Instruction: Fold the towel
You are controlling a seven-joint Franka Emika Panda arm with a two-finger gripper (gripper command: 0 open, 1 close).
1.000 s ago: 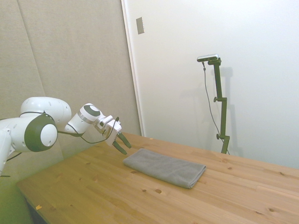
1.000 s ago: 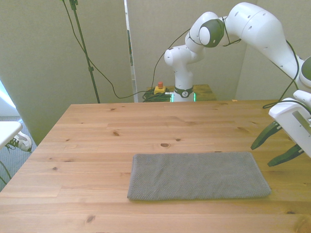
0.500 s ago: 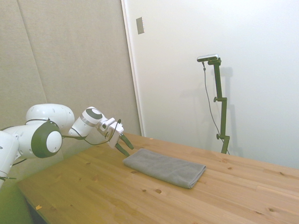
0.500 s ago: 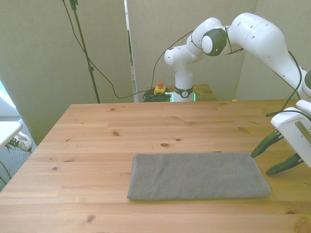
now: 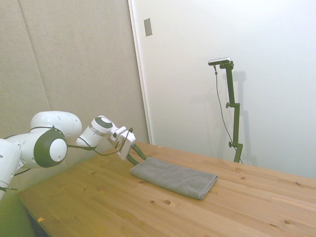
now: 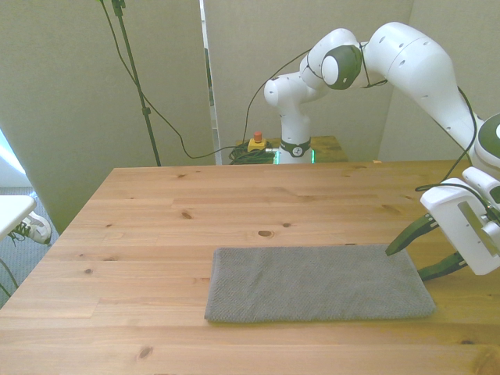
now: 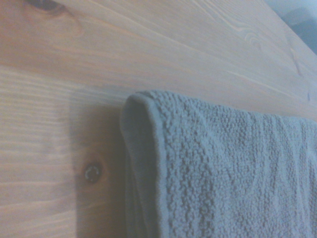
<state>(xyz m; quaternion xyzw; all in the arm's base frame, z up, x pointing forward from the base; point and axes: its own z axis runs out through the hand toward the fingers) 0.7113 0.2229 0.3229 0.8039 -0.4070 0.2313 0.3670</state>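
A wooden bench (image 6: 156,234) carries the towel (image 6: 316,283) flat at lower centre of the front view. The tool (image 6: 416,260), at its right end, gapes wide and empty; the towel is already folded in layers.

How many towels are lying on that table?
1. A single grey towel lies flat on the wooden table, towards the front view's right, with the open gripper right at its end.

No writing, label, brand, number or sign can be read in any of the three views.
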